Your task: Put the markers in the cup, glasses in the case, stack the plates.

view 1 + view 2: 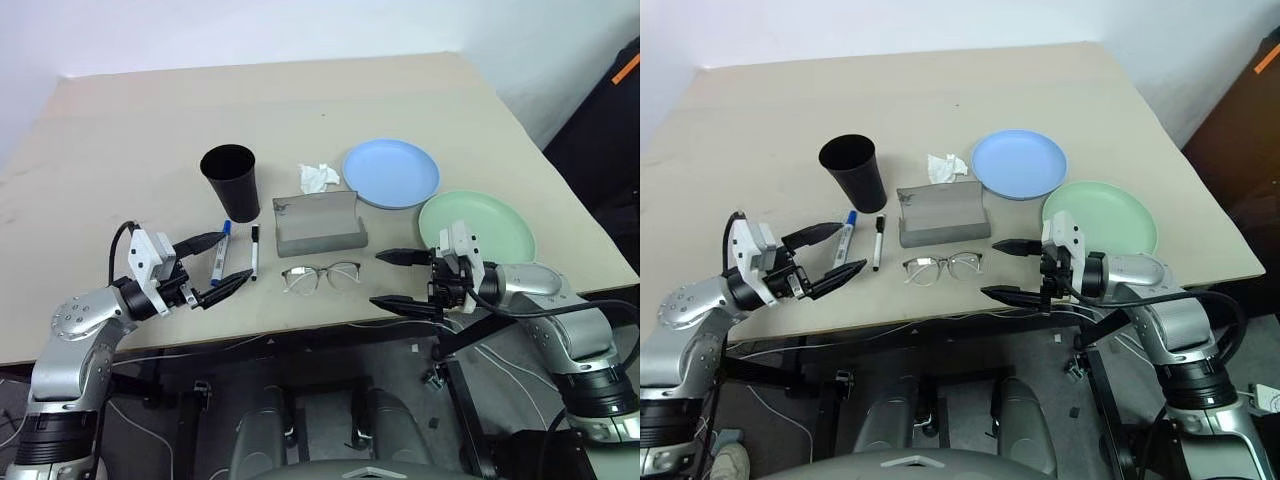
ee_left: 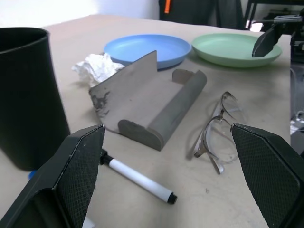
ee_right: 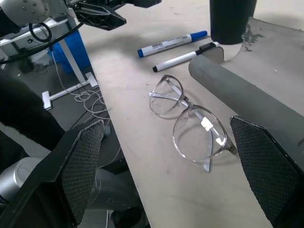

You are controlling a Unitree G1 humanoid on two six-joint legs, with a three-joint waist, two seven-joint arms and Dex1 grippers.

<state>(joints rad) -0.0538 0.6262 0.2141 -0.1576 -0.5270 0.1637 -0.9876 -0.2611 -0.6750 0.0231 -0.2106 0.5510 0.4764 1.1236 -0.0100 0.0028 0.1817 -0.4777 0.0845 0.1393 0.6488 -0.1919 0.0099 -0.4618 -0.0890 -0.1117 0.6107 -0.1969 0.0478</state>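
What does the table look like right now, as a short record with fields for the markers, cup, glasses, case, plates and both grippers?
markers: blue-capped marker and black-capped marker lie side by side on the table, outside the cup
cup: black cup upright, behind the markers
glasses: glasses unfolded on the table, in front of the case
case: grey case open, nothing inside
plates: blue plate and green plate unstacked, side by side
tissue: crumpled tissue between cup and blue plate
left gripper: left gripper open, holding nothing
right gripper: right gripper open, holding nothing
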